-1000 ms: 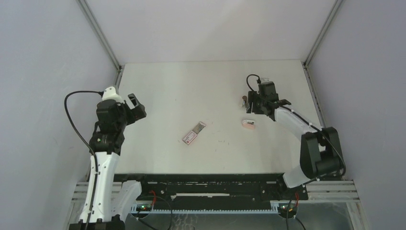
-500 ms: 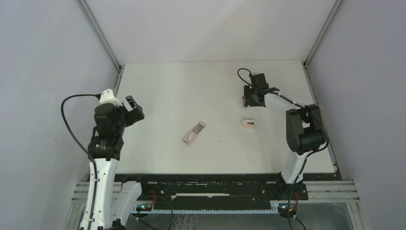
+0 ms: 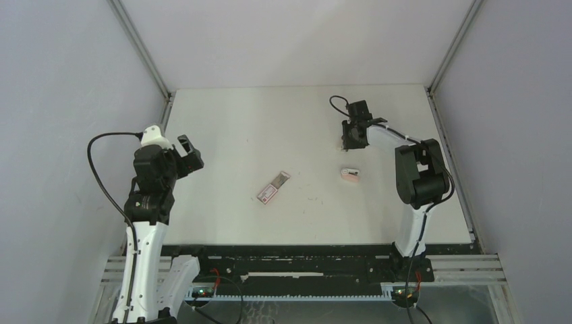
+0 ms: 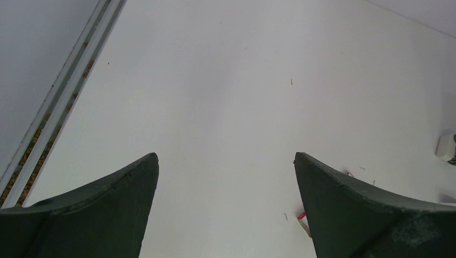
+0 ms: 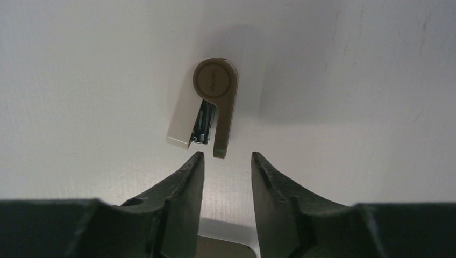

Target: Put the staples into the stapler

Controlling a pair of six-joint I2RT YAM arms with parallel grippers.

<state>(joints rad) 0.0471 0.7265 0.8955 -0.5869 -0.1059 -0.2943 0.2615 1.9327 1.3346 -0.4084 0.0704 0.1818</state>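
Note:
The stapler (image 5: 214, 88) is a tiny tan and off-white piece lying on its side on the white table, its two hinged arms spread in a narrow V. My right gripper (image 5: 227, 154) points at it with the jaws a narrow gap apart and nothing between them; the tan arm's end lies just past the fingertips. In the top view the right gripper (image 3: 351, 140) is low at the far right and covers the stapler. The staples (image 3: 272, 187), a flat white box with red print and its tray slid partly out, lie mid-table. My left gripper (image 3: 190, 152) hovers wide open at the left.
A small pinkish-white object (image 3: 349, 175) lies on the table just near of the right gripper. The table's left rail (image 4: 59, 110) runs beside the left gripper. A red and white corner of the staples box (image 4: 302, 217) peeks from behind the left gripper's right finger.
The right arm has stretched farther back and left, bringing its gripper down at the stapler, and its jaws have narrowed. The left arm has barely moved.

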